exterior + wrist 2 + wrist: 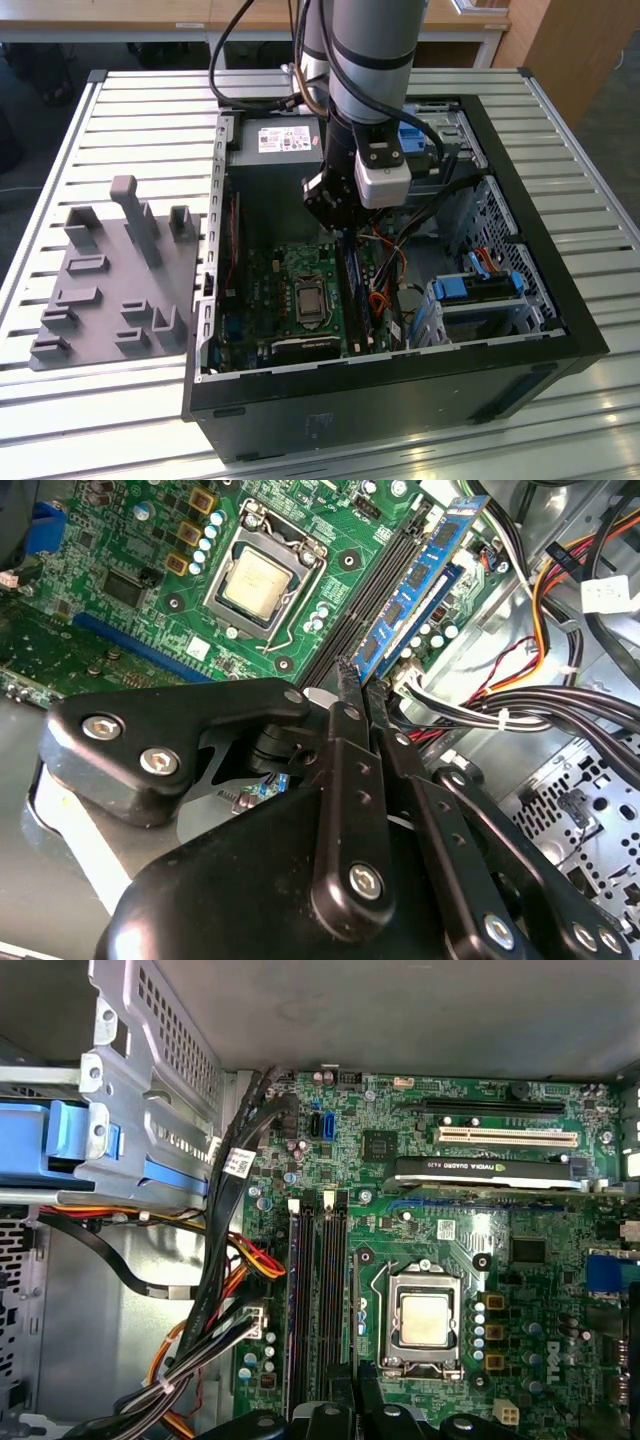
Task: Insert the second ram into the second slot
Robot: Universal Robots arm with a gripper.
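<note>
You've two blue sticks side by side at the slots, the second ram (405, 615) on the CPU (255, 580) side, pinched by your one gripper (362, 680), other stick (452, 535) beyond, one cable bundle (560, 700) crowding alongside.

The slatted aluminium counter (140, 110) carries an open computer case (400, 390) at its centre. A grey slotted fixture plate (105, 320) lies beside the case, toward the exterior view's left.
</note>
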